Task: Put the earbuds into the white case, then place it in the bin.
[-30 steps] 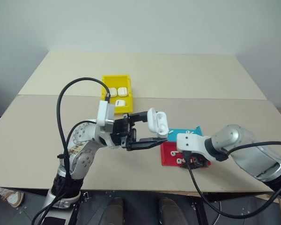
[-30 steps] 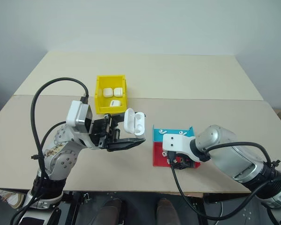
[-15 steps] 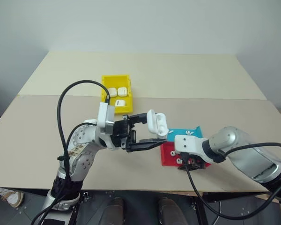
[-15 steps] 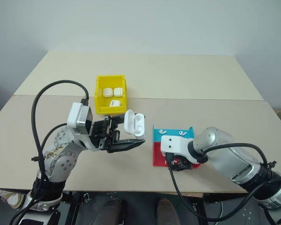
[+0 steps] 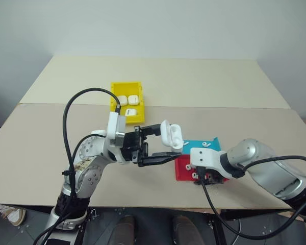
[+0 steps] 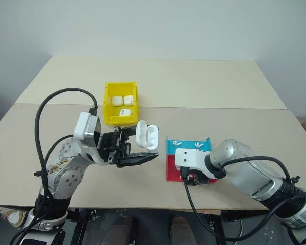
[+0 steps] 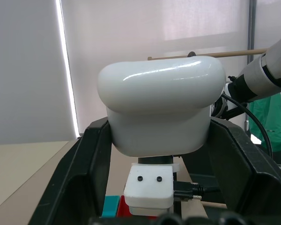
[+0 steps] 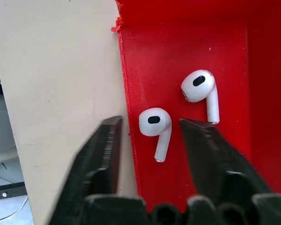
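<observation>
My left gripper (image 5: 169, 142) is shut on the white case (image 5: 171, 134), holding it above the table with its lid flipped open. In the left wrist view the case (image 7: 161, 108) sits between the two black fingers. My right gripper (image 8: 152, 125) points down over the red tray (image 8: 178, 42), open, with one finger on each side of an earbud (image 8: 154, 123) and a small gap to it. A second earbud (image 8: 200, 88) lies beside it on the tray. The yellow bin (image 5: 113, 100) stands farther back on the table, to the left.
Three white cases lie inside the bin. A blue tray (image 6: 187, 149) joins the red tray (image 6: 172, 171) on its far side and holds two more earbuds (image 6: 177, 143). The table's front edge runs just below the red tray. A seam crosses the table under the bin.
</observation>
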### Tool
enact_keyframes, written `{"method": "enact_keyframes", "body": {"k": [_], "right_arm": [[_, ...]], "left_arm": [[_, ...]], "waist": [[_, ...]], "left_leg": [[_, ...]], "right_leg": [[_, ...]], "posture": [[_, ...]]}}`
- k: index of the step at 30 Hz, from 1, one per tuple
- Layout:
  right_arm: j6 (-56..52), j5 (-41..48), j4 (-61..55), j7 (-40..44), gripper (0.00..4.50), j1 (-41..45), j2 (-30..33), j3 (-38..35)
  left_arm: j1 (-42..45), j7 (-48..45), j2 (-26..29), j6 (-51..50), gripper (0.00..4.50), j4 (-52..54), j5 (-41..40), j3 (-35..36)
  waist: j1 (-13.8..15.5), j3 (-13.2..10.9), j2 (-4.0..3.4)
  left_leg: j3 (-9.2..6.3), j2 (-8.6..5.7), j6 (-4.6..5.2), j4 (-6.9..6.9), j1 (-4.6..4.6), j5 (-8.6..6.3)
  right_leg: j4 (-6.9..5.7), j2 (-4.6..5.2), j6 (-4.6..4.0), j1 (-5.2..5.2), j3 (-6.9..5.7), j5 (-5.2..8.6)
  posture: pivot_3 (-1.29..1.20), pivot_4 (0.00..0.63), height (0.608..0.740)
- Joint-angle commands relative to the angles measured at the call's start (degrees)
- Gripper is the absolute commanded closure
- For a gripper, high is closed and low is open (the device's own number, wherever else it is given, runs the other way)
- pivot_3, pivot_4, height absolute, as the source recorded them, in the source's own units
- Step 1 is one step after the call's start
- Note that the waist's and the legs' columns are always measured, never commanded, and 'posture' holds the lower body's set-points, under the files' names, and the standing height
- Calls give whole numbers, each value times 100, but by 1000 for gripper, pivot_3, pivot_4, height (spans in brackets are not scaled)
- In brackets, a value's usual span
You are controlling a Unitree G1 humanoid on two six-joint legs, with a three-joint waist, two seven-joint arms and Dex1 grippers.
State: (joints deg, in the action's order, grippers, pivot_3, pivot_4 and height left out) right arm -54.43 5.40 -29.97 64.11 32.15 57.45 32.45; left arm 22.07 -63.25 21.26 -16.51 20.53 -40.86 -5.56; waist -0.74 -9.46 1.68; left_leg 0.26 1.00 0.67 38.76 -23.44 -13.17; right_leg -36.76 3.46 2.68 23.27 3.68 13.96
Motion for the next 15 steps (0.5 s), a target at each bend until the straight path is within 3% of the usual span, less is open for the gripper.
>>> {"method": "enact_keyframes", "body": {"k": [1,3,9,13,15], "right_arm": [[-33,2,-156,-8,3553,-67,43,-87],[-42,8,-171,-15,3899,-75,38,-90],[-93,81,-183,-40,3899,-99,33,-199],[-423,489,-249,-96,3899,-186,3,-892],[-710,937,-327,-134,3899,-335,-98,-1665]], "left_arm": [[22,4,8,12,1744,216,-105,33],[25,6,4,13,1744,209,-102,30],[38,-2,-15,14,1744,172,-106,23],[60,-22,-38,2,1744,140,-129,13],[98,-57,-37,-5,1744,101,-146,24]], "waist": [[0,0,0],[0,0,0],[0,0,0],[2,0,0],[6,0,1]], "left_leg": [[0,0,0,0,0,0],[0,0,0,0,0,0],[0,0,0,0,1,0],[0,0,0,0,-2,0],[0,-1,0,0,-2,0]], "right_leg": [[0,0,0,0,0,0],[0,0,0,0,0,0],[0,0,0,-1,0,0],[1,0,0,0,0,0],[1,1,0,0,0,0]], "posture": [[0,150,740],[0,150,740],[0,150,740],[0,150,740],[0,150,740]]}}
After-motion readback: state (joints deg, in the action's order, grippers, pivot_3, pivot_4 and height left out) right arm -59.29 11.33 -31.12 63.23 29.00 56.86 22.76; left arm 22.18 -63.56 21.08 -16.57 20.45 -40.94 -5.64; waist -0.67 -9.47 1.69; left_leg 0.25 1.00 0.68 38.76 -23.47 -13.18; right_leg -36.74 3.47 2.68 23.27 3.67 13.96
